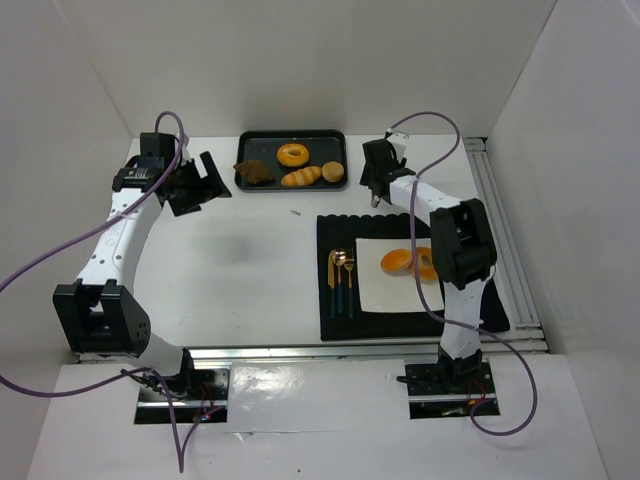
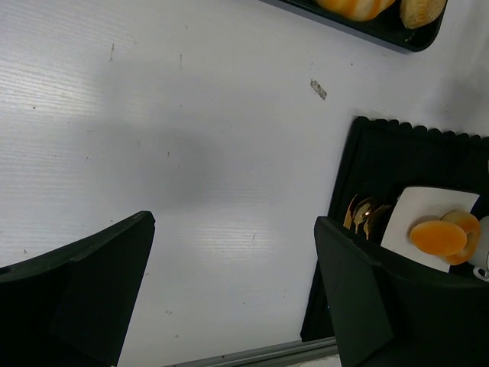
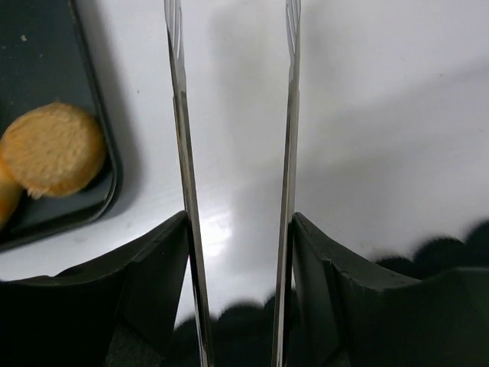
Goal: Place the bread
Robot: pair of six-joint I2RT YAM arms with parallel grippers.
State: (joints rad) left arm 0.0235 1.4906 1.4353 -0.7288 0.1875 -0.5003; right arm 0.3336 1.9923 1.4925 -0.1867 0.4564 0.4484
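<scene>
The white counter (image 1: pixel 250 260) carries a glossy black rectangular tray (image 1: pixel 262 145) of golden-brown bread rolls (image 1: pixel 301 177) and a black scallop-edged placemat (image 1: pixel 335 325). Orange glazed bread rings (image 1: pixel 396 262) lie on its white square plate (image 1: pixel 375 295); the slim metal tongs (image 3: pixel 183 153) gleam silver.

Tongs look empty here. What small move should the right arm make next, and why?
Probably shift the right gripper left, bringing the tongs over the round bun. They hang open and empty above the table, just right of the tray, where bread lies.
</scene>
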